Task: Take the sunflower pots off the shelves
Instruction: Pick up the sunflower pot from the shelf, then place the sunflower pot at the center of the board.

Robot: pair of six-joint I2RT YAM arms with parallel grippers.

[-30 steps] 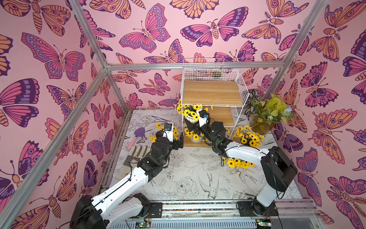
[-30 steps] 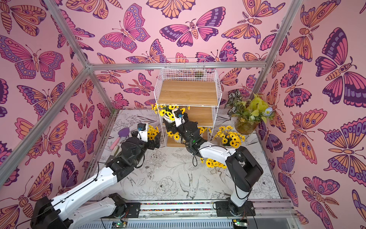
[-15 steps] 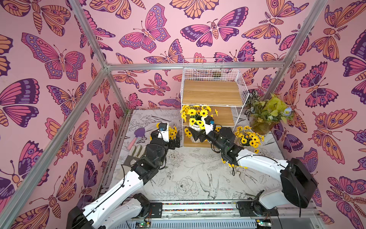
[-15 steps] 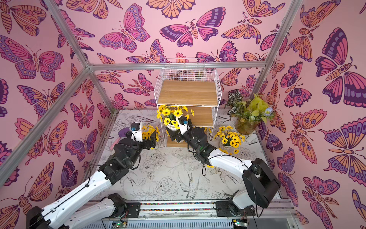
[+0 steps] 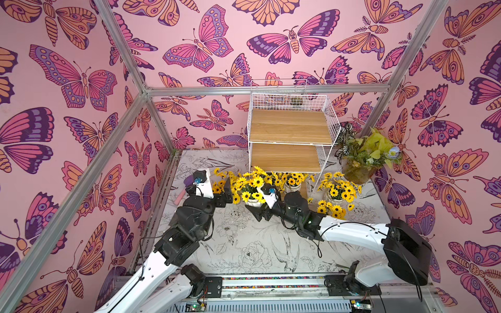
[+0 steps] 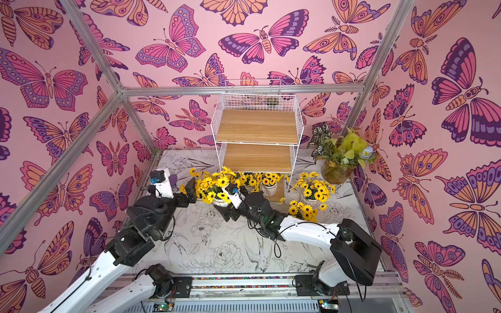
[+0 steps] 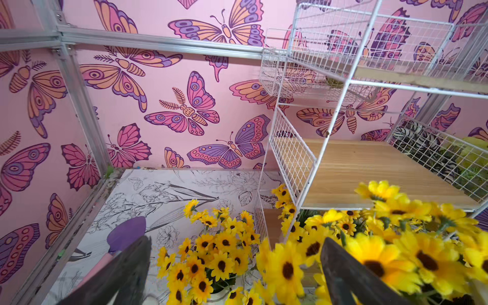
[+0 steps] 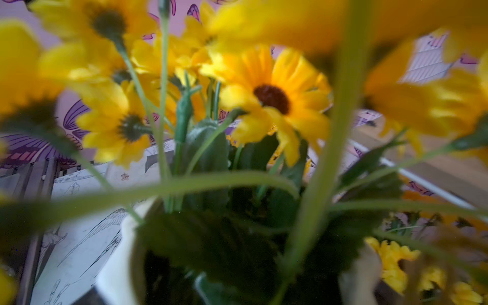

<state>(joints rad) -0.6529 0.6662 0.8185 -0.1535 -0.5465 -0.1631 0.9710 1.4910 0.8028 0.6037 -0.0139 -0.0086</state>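
The right tool (image 5: 254, 208) is closed around the white body of the held sunflower pot (image 5: 250, 191) and carries it low in front of the shelves (image 5: 290, 127), clear of the wire frame. Whether its base rests on the bench (image 5: 244, 244) cannot be determined. The left tool (image 7: 236, 240) is empty, jaws spread wide, poised over a second pot (image 7: 211, 261) that stands on the bench just beside the shelves on the left arm's side. A third pot (image 5: 336, 189) and a fourth pot (image 5: 331, 210) stand on the bench on the right arm's side, the fourth just beside the right forearm. Progress assessment: the top and middle boards are bare, and at least one shelf pot (image 5: 292, 183) stands on the lowest board under the middle board's front edge. A sixth cannot be identified. Outstanding steps are probably to set down the held pot, then clear the lowest board. Obstructions: the middle board and wire side panels confine access to the front opening, which the bench bunches crowd, and blooms fill the right wrist view. A leafy foliage pot (image 5: 362, 162) stands beside the shelves, and a purple scoop (image 7: 126, 232) lies near the left tool.
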